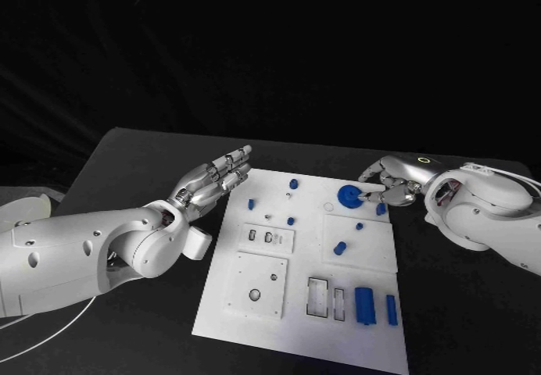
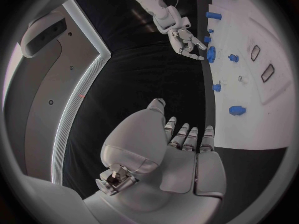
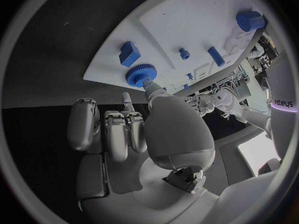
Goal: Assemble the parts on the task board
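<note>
My right hand (image 1: 395,184) touches the blue gear (image 1: 351,196) at its fingertips, whether pinching I cannot tell. My left hand (image 1: 211,183) hovers spread (farther from the gear).

We can read just one piece of writing: the dark lowercase word "sharpa", printed upside down on a pale curved panel (image 3: 283,103) at the rim of the right wrist view. On the white rectangular task board (image 1: 372,344) we find no letters, numbers or signs that can be read, and none on the small blue plastic parts (image 1: 364,303) lying on it. The white arm casings and silver hands likewise carry no marking we can make out.
</note>
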Controlling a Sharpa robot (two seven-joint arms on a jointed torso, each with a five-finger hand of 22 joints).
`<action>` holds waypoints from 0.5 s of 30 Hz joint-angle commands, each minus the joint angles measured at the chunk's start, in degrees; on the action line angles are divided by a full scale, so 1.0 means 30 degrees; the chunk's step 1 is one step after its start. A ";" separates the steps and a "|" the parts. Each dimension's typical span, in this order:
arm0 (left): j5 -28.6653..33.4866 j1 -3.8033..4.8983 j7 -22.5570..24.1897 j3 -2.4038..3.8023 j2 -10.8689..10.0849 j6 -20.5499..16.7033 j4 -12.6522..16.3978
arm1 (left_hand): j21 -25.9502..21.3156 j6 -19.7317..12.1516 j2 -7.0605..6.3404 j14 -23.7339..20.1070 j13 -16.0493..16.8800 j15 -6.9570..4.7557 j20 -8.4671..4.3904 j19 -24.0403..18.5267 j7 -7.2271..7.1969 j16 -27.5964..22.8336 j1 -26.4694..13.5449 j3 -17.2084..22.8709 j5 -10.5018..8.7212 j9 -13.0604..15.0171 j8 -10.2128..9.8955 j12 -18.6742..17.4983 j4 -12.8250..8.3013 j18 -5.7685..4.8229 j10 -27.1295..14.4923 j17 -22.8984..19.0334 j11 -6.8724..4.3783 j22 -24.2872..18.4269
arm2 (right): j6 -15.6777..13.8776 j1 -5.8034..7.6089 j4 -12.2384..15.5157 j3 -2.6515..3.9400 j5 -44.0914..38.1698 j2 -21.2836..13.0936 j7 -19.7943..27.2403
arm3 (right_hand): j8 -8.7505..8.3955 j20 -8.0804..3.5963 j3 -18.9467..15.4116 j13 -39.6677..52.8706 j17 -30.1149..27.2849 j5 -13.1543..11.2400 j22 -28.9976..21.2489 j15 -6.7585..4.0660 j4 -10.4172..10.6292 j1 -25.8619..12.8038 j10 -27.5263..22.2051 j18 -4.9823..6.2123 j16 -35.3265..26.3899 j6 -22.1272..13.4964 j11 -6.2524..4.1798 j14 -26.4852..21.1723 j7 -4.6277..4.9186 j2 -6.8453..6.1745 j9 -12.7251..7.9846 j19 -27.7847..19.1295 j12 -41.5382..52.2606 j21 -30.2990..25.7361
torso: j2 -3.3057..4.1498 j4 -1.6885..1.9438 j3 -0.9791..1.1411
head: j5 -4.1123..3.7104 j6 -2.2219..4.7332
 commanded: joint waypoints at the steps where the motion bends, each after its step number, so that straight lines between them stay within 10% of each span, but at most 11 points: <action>1: 0.0060 -0.0009 0.0115 0.0001 0.0054 0.0485 0.0004 | -0.0011 -0.0109 -0.0008 0.0006 0.0019 0.0175 0.0192 -0.0008 0.0024 -0.0038 0.0192 0.0135 0.0117 0.0021 0.0030 0.0066 -0.0021 0.0150 0.0004 0.0001 0.0136 0.0017 | 0.0332 -0.0085 -0.0054 -0.0001 -0.0020 -0.0007 -0.0325 | -0.0053 0.0027 -0.0057 0.5017 0.5019 -0.0148 -0.0092 -0.0021 0.0084 -0.0207 0.2033 -0.0263 0.0062 -0.0115 0.0084 0.2057 0.0069 0.0060 0.0004 0.0090 0.0068 -0.0002 | -0.0026 0.0007 -0.0012 | -0.0021 -0.0035; 15: 0.0168 -0.0012 0.0095 -0.0005 0.0070 0.0572 -0.0073 | 0.0002 -0.0113 -0.0015 0.0025 0.0024 0.0246 0.0246 0.0008 0.0010 -0.0015 0.0168 0.0134 0.0098 0.0021 0.0028 0.0097 0.0013 0.0141 0.0012 0.0014 0.0197 0.0028 | 0.0122 -0.0244 -0.0095 -0.0004 -0.0241 0.0134 -0.0222 | -0.0013 0.0063 0.0098 0.5017 0.5019 -0.0262 -0.0410 -0.0016 -0.0454 0.0609 0.2033 -0.0135 0.0062 -0.0161 0.0062 0.2057 0.0000 0.0176 0.0010 -0.0264 0.0068 -0.0426 | 0.0019 -0.0012 -0.0019 | 0.0015 -0.0036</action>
